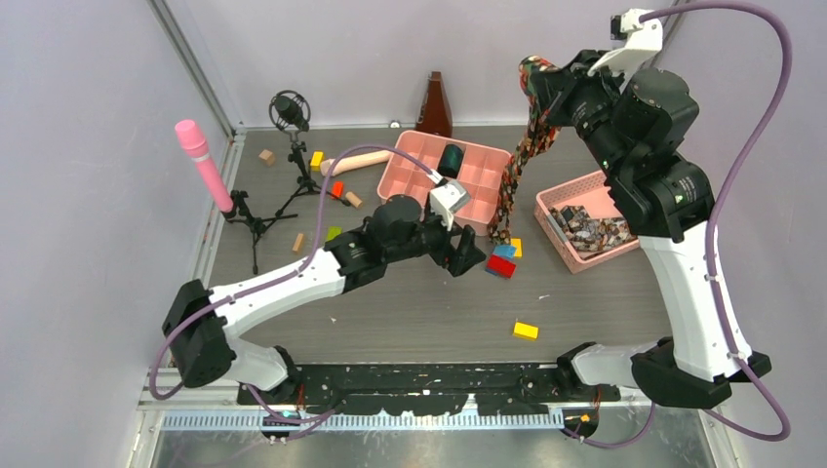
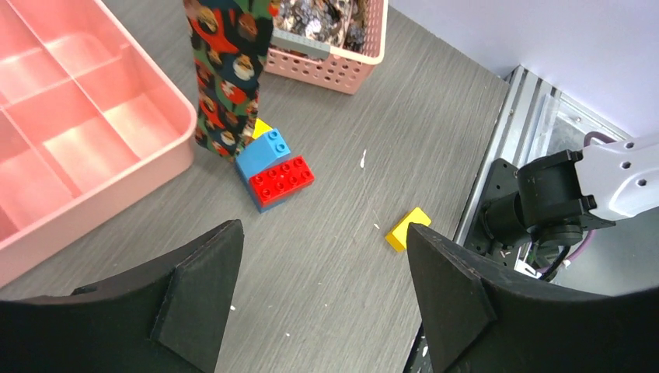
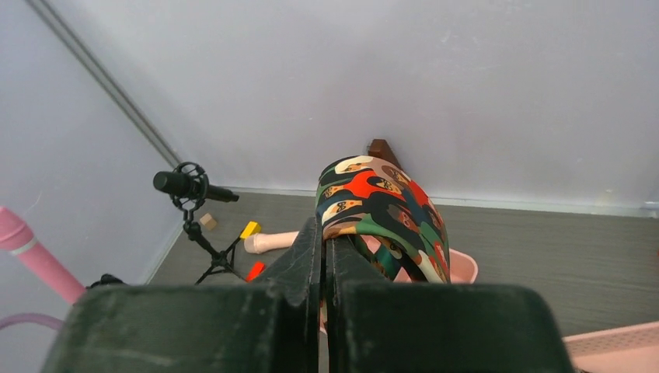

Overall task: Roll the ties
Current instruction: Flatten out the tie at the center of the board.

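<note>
The right gripper (image 1: 542, 86), raised toward one o'clock, pinches a tie (image 1: 522, 146) that hangs down to the blocks (image 1: 502, 261) mid-table. The left gripper (image 1: 468, 255) sits at the tie's eight o'clock, fingers spread wide.

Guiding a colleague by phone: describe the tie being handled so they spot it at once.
Find the pink divided tray at the back. Along its right side hangs the tie, pinched in the right end effector. Nothing else dangles: cartoon animal print, lower end beside red and blue blocks.
</note>
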You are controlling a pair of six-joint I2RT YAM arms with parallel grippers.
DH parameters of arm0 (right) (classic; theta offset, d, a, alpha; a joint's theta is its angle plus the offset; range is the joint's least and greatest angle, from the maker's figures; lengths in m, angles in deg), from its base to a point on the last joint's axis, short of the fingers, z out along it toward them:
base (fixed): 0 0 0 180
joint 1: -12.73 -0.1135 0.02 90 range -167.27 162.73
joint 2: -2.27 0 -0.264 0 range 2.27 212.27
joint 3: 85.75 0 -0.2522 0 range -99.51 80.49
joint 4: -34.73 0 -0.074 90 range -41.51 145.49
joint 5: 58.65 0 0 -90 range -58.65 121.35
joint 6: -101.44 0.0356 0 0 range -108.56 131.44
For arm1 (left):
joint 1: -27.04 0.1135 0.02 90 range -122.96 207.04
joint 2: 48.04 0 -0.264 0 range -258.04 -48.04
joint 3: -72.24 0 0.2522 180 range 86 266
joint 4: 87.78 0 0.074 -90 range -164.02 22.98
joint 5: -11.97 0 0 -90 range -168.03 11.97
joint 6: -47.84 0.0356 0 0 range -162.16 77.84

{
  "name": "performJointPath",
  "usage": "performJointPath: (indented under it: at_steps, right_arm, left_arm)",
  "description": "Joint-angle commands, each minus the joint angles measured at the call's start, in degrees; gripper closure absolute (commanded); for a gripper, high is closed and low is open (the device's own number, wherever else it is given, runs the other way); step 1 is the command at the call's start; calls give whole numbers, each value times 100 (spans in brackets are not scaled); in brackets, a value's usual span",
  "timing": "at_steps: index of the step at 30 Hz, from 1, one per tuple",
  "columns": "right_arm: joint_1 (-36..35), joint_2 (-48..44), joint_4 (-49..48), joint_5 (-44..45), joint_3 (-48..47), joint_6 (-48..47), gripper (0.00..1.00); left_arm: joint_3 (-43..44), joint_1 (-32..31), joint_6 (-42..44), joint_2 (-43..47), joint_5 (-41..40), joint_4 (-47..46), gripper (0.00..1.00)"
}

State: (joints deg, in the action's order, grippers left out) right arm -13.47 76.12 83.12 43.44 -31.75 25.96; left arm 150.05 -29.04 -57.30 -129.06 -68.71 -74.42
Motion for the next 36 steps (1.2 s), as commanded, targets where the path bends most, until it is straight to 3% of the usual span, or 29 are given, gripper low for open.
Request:
performJointPath:
  at_steps: [1, 5, 11, 19, 25, 29, 33, 36]
  right_arm:
    - [-39, -217, -412, -1017, 129, -731, 100]
    - [-35, -294, -338, -1362, 151, -1321, 100]
    - [-11, -46, 317, -2678, -169, -1870, 100]
    - [362, 669, 909, -5808, -910, -1866, 100]
    - [736, 798, 503, -7350, -711, -1490, 100]
    - [826, 675, -29, -7750, -270, -1021, 100]
    - [835, 552, -653, -7842, 118, -384, 100]
    - [835, 541, -831, -7857, 271, -251, 100]
  left_arm:
    - [-175, 136, 256, 644, 191, -194, 20]
    - [-371, 300, 354, 1161, 269, -167, 19]
    - [-435, 606, 618, 1664, 1028, -6, 17]
    - [-298, 815, 1147, 2220, 1466, -59, 16]
    - [-353, 937, 1295, 2431, 1399, -123, 15]
    - [-502, 966, 1253, 2590, 836, -226, 11]
    - [-539, 984, 1196, 2739, 310, -351, 1]
    - [-469, 1017, 1216, 2735, 263, -416, 0]
